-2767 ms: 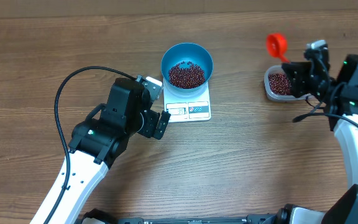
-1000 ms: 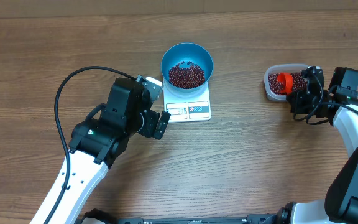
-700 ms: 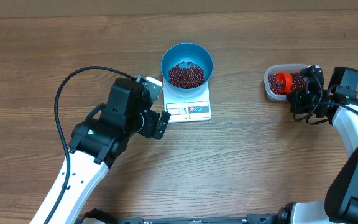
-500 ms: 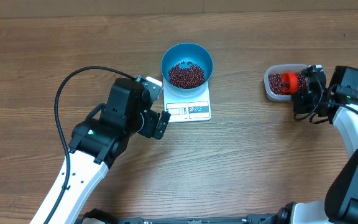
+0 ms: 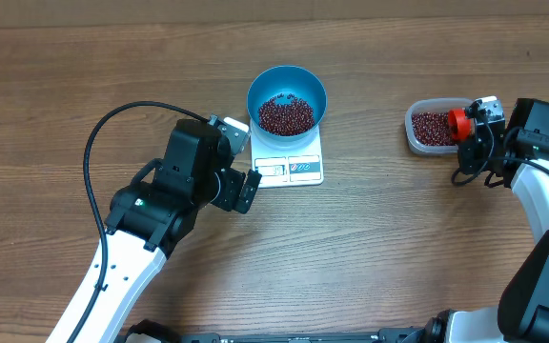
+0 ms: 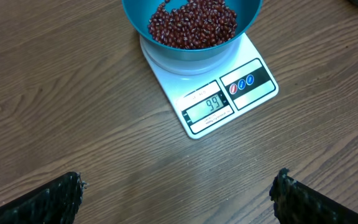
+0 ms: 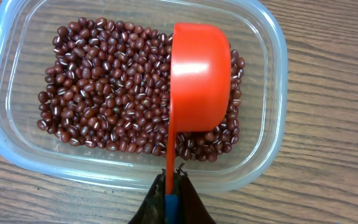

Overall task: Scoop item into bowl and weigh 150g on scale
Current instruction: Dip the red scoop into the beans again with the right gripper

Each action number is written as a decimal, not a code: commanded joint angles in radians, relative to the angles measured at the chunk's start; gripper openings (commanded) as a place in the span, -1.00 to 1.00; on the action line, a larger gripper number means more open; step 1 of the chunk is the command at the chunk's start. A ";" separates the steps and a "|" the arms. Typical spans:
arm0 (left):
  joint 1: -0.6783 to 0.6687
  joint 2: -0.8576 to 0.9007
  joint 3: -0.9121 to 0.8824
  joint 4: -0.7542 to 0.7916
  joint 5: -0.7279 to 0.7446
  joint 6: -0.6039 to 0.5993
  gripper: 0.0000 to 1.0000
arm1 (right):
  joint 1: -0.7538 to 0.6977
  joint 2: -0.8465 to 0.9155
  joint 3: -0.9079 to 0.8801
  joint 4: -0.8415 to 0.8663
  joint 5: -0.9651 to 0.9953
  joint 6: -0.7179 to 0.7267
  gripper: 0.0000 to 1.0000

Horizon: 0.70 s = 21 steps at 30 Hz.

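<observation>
Orange-red plastic forms the measuring scoop (image 7: 201,78), and its thin handle is pinched between the closed jaws of the right gripper (image 7: 171,200). The long axis of the scoop runs straight out from the jaws, with the rounded cup at the far end, sunk among the maroon beans (image 7: 104,93) at the right-hand side of the clear, round-cornered tub (image 7: 272,74). Only the smooth outer wall of the cup is presented to the wrist camera, so it cannot be told whether a load has been taken up. The blue bowl (image 5: 252,95) is found well apart to the left of this gripper, across bare wood-grain table (image 5: 398,248) – the carry will have to be made that way, and by the right arm, since the scoop is held there. The bowl is seated on the flat white kitchen scale (image 6: 166,81) and is partly filled with the same small, glossy oval beans. The display (image 6: 209,104) appears to read 99, which is judged short of the target – more scoops are likely needed. The left gripper (image 6: 179,199) is spread wide and holds nothing, just beside the scale on its near side.
</observation>
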 commanded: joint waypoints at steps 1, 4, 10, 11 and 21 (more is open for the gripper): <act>-0.003 0.006 -0.004 0.003 -0.008 -0.009 0.99 | 0.007 0.015 -0.019 0.012 -0.002 -0.008 -0.92; -0.003 0.006 -0.004 0.003 -0.008 -0.009 0.99 | 0.007 0.015 -0.034 0.011 -0.018 -0.006 -0.93; -0.003 0.006 -0.004 0.003 -0.008 -0.009 0.99 | 0.007 0.015 -0.045 0.011 -0.036 -0.005 -0.93; -0.003 0.006 -0.004 0.003 -0.007 -0.009 0.99 | 0.007 0.015 -0.045 0.011 -0.046 -0.005 -0.92; -0.003 0.006 -0.004 0.003 -0.008 -0.009 0.99 | 0.007 0.015 -0.045 -0.013 -0.069 -0.004 -0.93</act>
